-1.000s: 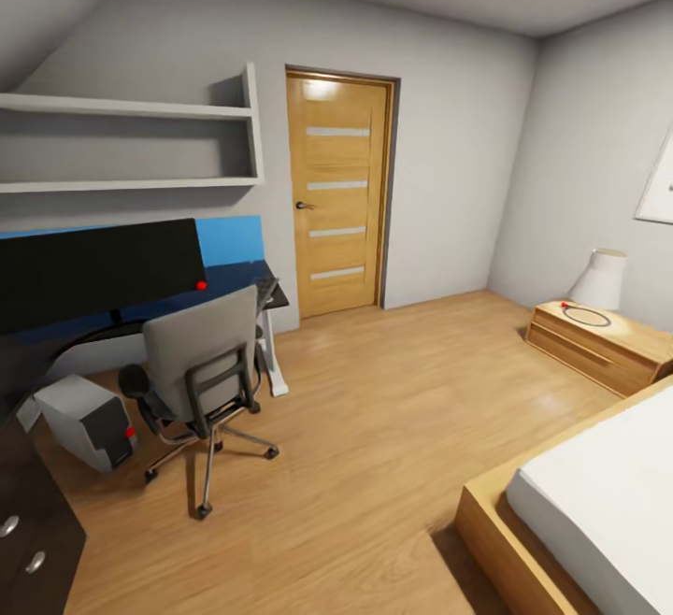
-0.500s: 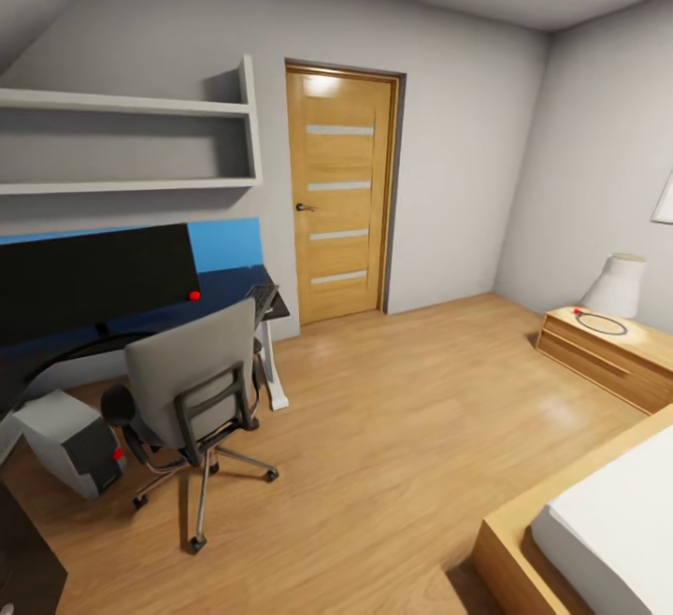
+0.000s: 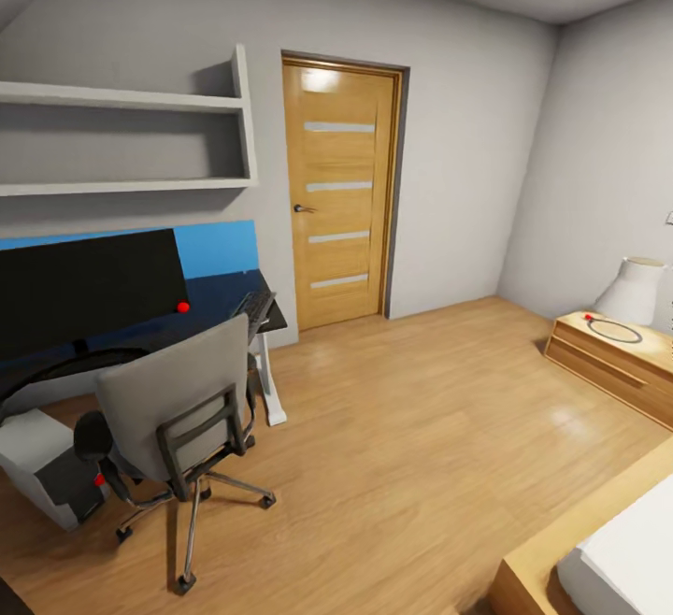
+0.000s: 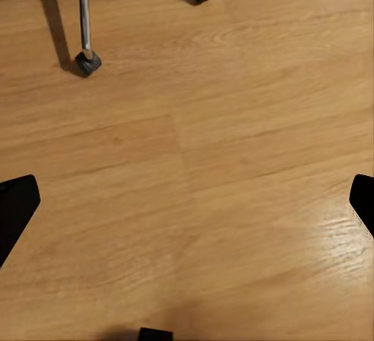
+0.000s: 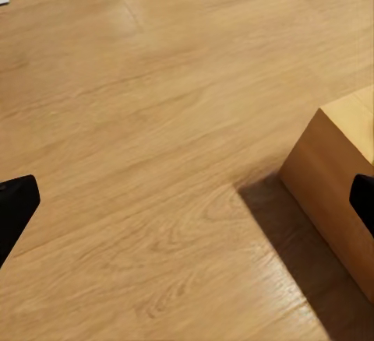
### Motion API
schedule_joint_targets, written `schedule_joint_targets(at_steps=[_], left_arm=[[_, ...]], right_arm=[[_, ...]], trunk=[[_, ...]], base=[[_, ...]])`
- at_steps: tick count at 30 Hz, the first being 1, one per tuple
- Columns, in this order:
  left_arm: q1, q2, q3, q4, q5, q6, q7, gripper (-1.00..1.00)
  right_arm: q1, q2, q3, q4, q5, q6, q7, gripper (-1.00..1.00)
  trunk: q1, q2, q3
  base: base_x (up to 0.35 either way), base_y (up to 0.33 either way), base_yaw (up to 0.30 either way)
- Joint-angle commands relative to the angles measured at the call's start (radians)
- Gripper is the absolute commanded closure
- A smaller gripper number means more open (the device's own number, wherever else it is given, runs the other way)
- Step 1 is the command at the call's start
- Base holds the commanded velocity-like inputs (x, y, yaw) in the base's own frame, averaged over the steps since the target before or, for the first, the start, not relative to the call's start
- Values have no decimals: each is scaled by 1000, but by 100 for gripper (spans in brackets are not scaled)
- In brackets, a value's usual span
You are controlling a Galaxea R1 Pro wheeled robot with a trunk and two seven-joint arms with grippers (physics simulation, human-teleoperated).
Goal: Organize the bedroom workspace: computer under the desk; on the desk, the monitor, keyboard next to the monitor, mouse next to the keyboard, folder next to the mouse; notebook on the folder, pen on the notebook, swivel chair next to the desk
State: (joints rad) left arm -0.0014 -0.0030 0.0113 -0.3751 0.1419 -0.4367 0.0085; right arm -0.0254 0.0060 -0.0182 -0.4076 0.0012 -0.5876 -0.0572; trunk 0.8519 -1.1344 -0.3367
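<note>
Two grippers hang over bare wooden floor [image 3: 421,428], each with its fingers spread wide and nothing between them. In the left wrist view the left gripper [image 4: 187,205] has its dark fingertips [image 4: 15,209] at the picture's two edges, aimed down at planks where two casters of the swivel chair [image 3: 173,400] stand. In the right wrist view the right gripper [image 5: 187,205] is parted the same way, above floor beside a corner of the wooden bed frame [image 5: 335,185].

In the head view the bed frame runs along the lower right with a white mattress [image 3: 626,559] on it. The desk [image 3: 220,293] stands against the left wall below two wall shelves [image 3: 126,143], and the monitor [image 3: 89,288] sits on it, red dot at its lower corner. The swivel chair is just in front of the desk, its back toward the camera, so whatever lies on the seat cannot be seen. The computer [image 3: 42,465] rests on the floor below the desk, beside the chair. The keyboard [image 3: 252,305] lies near the desk's end closest to the door [image 3: 341,194]. A low wooden nightstand [image 3: 612,363] at far right carries a white lamp [image 3: 636,290].
</note>
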Motion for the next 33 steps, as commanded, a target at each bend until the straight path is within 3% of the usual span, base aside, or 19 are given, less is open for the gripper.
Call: schedule_joint_targets(at_steps=[1, 27, 33], left_arm=[[0, 0, 1, 0, 2, -2, 1, -100], [0, 1, 1, 14, 8, -5, 0, -100], [0, 1, 1, 14, 7, -5, 1, -100]], right_arm=[[-1, 0, -2, 1, 0, -3, -1, -100], [-1, 2, -2, 1, -1, -3, 0, -100], [-1, 2, -2, 1, 0, -3, 0, -100]], trunk=[[1, -1, -2], [1, -1, -32], [1, -1, -37]], base=[[320, 0, -139], [320, 44, -204], [320, 109, -62]])
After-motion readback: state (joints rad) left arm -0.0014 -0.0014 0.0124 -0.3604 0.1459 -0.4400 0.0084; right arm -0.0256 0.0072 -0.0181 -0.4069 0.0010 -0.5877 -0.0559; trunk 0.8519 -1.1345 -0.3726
